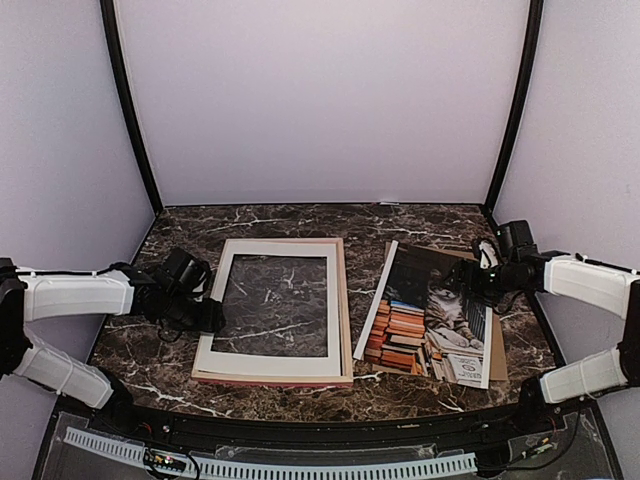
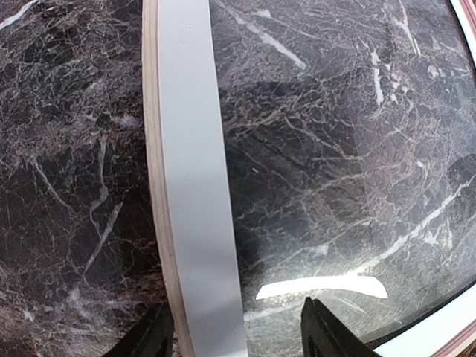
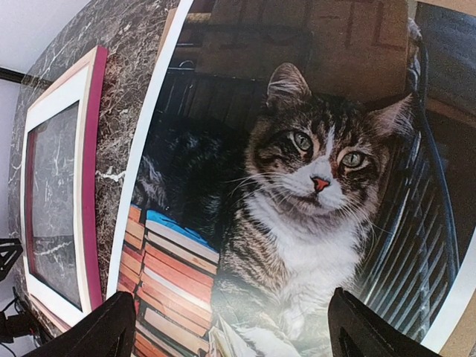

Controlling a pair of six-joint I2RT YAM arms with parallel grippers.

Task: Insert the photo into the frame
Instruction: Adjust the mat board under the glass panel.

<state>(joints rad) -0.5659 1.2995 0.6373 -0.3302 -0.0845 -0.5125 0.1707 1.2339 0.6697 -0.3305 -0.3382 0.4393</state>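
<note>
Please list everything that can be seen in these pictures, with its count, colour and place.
frame: one, pale face with pink edges, flat on the table, left of centre.
photo: one, grey tabby cat and colourful books, white border, face up, right of the frame.
cardboard board: one, brown, under the photo.
table: one, dark marble, under everything.
left gripper: one, black, open, astride the frame's left rail.
right gripper: one, black, open, over the photo.

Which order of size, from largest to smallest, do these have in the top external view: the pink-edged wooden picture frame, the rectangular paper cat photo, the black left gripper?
1. pink-edged wooden picture frame, largest by a little
2. rectangular paper cat photo, nearly as big
3. black left gripper, far smaller
</note>
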